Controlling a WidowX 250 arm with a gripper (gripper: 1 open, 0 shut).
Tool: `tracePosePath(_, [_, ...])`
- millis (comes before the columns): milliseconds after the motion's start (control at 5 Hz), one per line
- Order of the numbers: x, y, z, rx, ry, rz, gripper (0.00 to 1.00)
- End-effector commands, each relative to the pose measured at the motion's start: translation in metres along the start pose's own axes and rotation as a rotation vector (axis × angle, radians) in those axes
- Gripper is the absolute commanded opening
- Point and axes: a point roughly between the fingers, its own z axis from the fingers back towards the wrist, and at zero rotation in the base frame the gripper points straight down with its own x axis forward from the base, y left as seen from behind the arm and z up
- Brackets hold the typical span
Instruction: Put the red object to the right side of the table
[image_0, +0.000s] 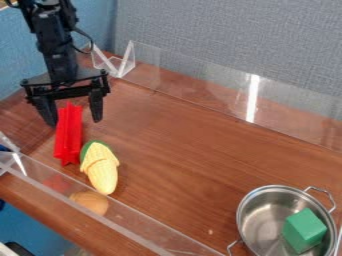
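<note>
The red object (68, 132) is a long narrow block lying on the table (201, 150) near its left end, one end pointing toward the front wall. My gripper (67, 106) hangs straight down over the block's far end. Its two black fingers (39, 109) stand wide open, one on each side of the block, with nothing gripped between them. The block's lower end rests beside the yellow corn cob.
A yellow corn cob (99, 167) lies just right of the block near the front acrylic wall (120, 220). A metal pot (285, 222) holding a green cube (305, 232) stands at the front right. Clear acrylic walls edge the back.
</note>
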Motion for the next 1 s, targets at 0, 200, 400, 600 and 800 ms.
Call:
tracePosePath(0, [0.008, -0.004, 0.014, 0.0, -0.051, 0.024, 1.0])
tracePosePath(200, [0.007, -0.004, 0.017, 0.004, -0.055, 0.057, 1.0])
tracePosePath(400, [0.011, 0.006, 0.006, 0.023, -0.056, 0.047, 1.0])
tracePosePath(600, [0.014, 0.017, -0.004, 0.041, -0.055, 0.037, 1.0])
tracePosePath(800, [0.007, 0.026, -0.017, 0.065, -0.054, 0.086, 1.0])
